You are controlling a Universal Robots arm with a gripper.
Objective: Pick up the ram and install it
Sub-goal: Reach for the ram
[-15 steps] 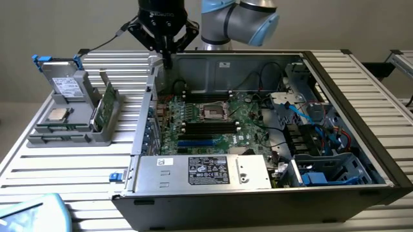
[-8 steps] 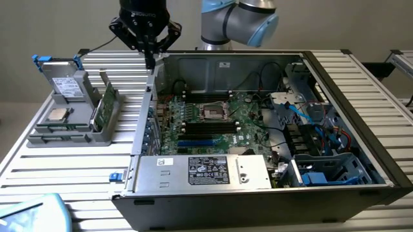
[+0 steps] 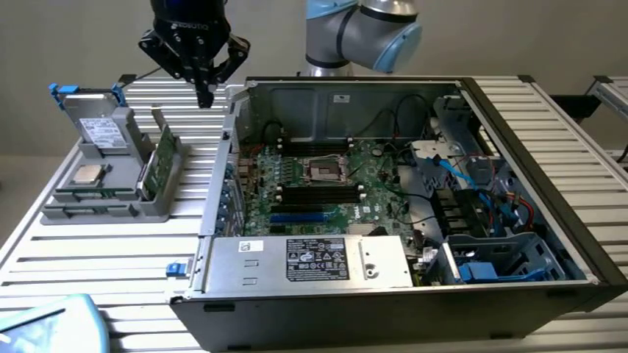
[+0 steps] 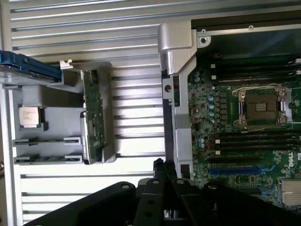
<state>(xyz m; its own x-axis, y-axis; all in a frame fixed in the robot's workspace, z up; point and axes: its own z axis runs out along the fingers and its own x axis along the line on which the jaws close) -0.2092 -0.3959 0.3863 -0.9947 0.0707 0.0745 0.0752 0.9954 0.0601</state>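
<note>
Lying in the near slot of the tray at left, the ram sits untouched while the empty gripper, fingers together, hovers between tray and case; the pickup looks unstarted and calls for parted fingers.

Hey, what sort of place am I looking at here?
Probably a robotics lab or computer-assembly test bench: an open desktop computer case with its motherboard exposed sits on a slatted metal table, a grey parts holder beside it, and a robot arm stands behind.
</note>
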